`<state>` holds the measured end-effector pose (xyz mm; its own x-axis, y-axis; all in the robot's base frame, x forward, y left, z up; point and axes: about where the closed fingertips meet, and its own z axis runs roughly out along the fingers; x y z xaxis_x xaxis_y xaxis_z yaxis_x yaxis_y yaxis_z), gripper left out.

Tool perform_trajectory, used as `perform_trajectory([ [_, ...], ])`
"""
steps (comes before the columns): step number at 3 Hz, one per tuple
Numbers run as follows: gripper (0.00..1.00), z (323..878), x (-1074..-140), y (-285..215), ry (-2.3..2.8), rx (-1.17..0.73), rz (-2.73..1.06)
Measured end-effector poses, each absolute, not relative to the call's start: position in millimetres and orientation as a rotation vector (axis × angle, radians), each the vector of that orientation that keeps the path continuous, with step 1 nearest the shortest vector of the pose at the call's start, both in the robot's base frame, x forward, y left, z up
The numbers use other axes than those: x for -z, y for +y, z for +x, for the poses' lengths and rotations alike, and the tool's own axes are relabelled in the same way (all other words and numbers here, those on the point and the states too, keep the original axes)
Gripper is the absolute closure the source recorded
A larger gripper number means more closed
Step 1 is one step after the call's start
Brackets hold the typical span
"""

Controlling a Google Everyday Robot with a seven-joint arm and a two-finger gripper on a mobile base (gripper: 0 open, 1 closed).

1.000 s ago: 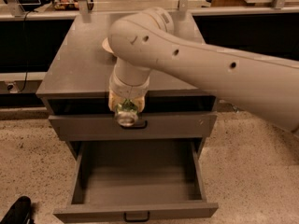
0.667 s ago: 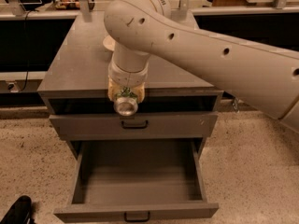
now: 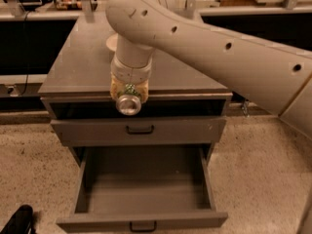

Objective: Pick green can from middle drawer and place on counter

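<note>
My gripper [image 3: 129, 92] hangs from the big white arm over the front edge of the counter [image 3: 83, 65]. It is shut on the green can [image 3: 128, 105], which lies sideways with its shiny silver end facing the camera and a little green showing between the fingers. The can is held in the air in front of the counter's lip, above the upper drawer front. The middle drawer [image 3: 146, 189] stands pulled out below, its plain grey floor bare, its black handle [image 3: 143, 225] at the front.
A white bowl [image 3: 112, 43] sits on the counter behind the arm, mostly hidden. The closed upper drawer front with a black handle [image 3: 140, 129] is just under the can. Speckled floor lies on both sides. A dark object [image 3: 17, 221] is at the bottom left.
The gripper has risen with the can and shifted slightly left, from in front of the upper drawer front to level with the counter's front edge.
</note>
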<state>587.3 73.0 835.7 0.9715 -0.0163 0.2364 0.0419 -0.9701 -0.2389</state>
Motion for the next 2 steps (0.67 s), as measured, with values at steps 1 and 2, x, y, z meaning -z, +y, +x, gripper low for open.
perform_trajectory([
  [1, 1.00, 586, -836, 73, -0.019, 0.348, -2.876],
  [2, 1.00, 605, -852, 65, 0.073, 0.323, -2.869],
])
